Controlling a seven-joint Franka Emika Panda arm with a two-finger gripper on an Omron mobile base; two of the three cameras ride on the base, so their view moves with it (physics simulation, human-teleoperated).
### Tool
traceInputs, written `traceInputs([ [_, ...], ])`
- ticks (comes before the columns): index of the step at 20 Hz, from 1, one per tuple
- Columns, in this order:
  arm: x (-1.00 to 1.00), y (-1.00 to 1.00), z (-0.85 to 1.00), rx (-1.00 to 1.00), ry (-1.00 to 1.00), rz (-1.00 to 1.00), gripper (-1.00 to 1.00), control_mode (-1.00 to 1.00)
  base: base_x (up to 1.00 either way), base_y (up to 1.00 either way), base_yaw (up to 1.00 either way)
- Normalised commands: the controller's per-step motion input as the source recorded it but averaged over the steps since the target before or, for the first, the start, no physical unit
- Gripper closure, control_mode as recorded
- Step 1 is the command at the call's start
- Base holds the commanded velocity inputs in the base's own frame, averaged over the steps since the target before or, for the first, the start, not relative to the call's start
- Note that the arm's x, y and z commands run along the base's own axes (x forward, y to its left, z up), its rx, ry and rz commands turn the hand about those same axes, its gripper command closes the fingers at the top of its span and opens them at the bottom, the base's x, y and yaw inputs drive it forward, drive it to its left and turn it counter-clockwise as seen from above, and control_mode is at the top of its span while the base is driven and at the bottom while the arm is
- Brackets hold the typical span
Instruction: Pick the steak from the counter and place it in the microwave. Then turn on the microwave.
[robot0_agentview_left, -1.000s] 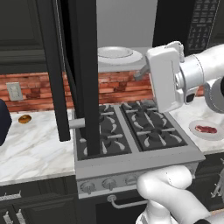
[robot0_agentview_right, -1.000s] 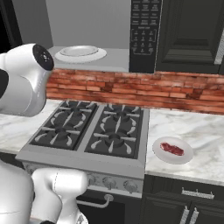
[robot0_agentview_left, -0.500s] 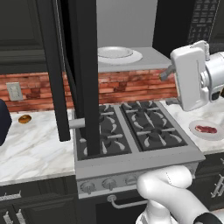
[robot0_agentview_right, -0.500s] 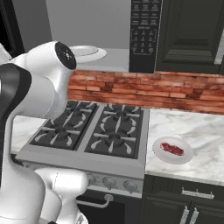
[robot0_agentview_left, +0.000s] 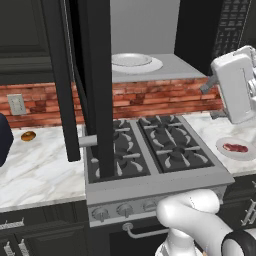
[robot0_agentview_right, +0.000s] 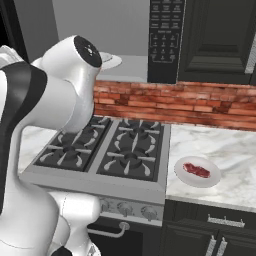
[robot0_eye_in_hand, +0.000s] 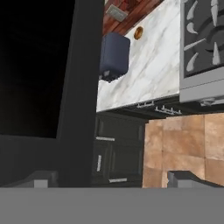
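The steak (robot0_agentview_left: 235, 147) (robot0_agentview_right: 196, 170), a small dark-red slab, lies on a white plate (robot0_agentview_right: 212, 179) on the marble counter (robot0_agentview_right: 235, 155) right of the stove. The black microwave (robot0_agentview_left: 200, 30) (robot0_agentview_right: 165, 40) hangs above the stove, its door (robot0_agentview_left: 97, 75) swung wide open, with a white round plate (robot0_agentview_left: 132, 62) on its grey floor. My gripper (robot0_agentview_left: 210, 85) hovers high above the stove's right edge, up and left of the steak, pointing left. In the hand view my gripper (robot0_eye_in_hand: 114, 180) is open, fingertips (robot0_eye_in_hand: 41, 179) wide apart with nothing between them.
The grey stovetop (robot0_agentview_left: 150, 145) with black grates fills the middle. A small orange-brown item (robot0_agentview_left: 28, 135) (robot0_eye_in_hand: 138, 33) lies on the left counter beside a dark blue-grey appliance (robot0_eye_in_hand: 114, 57). The open door (robot0_eye_in_hand: 43, 87) juts out over the stove's left half. A brick backsplash (robot0_agentview_right: 200, 102) runs behind.
My hand has swung to the right across the front of the microwave and now hangs nearer the steak's side. The jaws stay wide. Steak and door have not moved.
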Motion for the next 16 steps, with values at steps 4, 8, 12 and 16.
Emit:
traceInputs([
  [4,-0.02,-0.35,-0.06,-0.18,0.00,-0.07,-1.00,-1.00,0.00,0.00,0.00],
  [8,-0.02,-0.37,-0.09,-0.18,0.00,-0.07,-1.00,-1.00,0.00,0.00,0.00],
  [12,-0.04,-0.35,-0.11,-0.20,0.00,-0.06,-1.00,-1.00,0.00,0.00,0.00],
  [16,-0.02,-0.30,-0.13,-0.19,0.00,-0.09,-1.00,-1.00,0.00,0.00,0.00],
])
